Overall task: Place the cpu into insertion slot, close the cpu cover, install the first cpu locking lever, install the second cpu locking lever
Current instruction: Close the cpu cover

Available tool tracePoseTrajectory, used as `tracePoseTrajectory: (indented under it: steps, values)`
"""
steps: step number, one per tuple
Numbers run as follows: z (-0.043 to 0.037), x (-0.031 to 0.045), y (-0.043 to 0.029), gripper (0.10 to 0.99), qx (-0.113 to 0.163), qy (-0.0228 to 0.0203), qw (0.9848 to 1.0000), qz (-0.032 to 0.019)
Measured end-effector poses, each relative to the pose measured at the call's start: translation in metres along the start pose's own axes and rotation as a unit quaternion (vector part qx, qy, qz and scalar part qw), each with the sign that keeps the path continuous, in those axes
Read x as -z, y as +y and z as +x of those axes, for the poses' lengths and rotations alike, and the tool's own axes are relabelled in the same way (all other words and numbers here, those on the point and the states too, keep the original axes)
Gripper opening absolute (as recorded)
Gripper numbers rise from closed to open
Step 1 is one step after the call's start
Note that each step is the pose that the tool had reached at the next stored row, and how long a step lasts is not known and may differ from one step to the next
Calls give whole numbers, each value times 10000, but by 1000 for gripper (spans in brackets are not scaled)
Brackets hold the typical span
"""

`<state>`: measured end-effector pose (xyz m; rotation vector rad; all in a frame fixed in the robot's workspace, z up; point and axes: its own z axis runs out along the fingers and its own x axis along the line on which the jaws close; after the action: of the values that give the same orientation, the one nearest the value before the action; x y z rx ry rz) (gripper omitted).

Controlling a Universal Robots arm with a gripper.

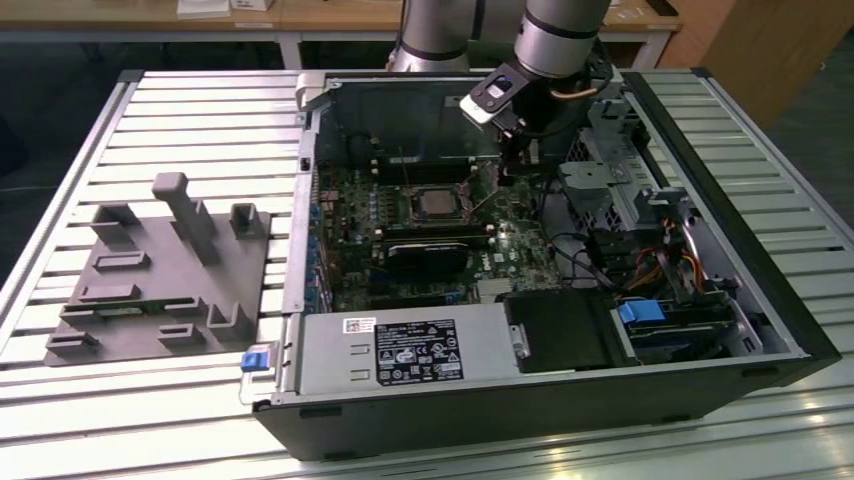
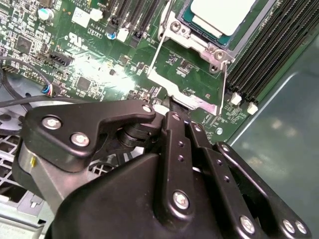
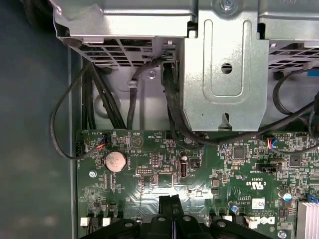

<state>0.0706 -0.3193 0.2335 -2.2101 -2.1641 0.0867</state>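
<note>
The cpu (image 2: 219,12) lies flat in the insertion slot (image 2: 199,42), its pale metal top showing; the exterior view has it mid-board (image 1: 434,203). The cpu cover (image 2: 192,99) is swung open away from the slot, and green board shows through its window. My gripper (image 2: 172,107) is shut, with its black fingertips right at the cover's free edge. No metal is pinched between them. In the first wrist view the two fingers (image 3: 164,209) stand pressed together over the board. In the exterior view the gripper (image 1: 514,165) hangs just to the right of the slot.
The open computer case (image 1: 787,330) lies on a slatted table. A silver drive cage (image 3: 224,74) and black cables (image 3: 65,114) lie close to the gripper. Memory slots (image 2: 264,55) flank the socket. A grey fixture block (image 1: 160,270) sits at the exterior view's left.
</note>
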Motion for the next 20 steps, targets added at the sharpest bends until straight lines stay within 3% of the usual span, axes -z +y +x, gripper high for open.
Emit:
tracePoseTrajectory:
  steps: [5,20]
  values:
    - [0,-2,-27,102,0,0,10000,-1]
    - [-5,-15,-215,102,0,1,10000,-60]
